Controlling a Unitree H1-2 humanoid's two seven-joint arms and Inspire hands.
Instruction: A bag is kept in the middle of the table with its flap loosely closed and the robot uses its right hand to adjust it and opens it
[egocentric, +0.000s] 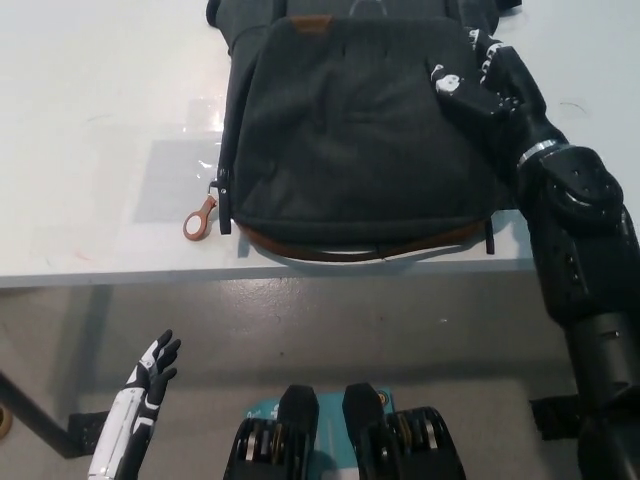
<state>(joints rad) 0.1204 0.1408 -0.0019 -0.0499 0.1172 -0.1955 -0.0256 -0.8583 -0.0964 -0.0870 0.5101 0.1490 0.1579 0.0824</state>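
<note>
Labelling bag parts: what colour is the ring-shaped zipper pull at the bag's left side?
Tan brown, on the zipper pull of the bag, in the head view.

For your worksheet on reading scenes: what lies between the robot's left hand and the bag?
In the head view, only the bare table edge and grey floor lie between the left hand and the bag.
</note>
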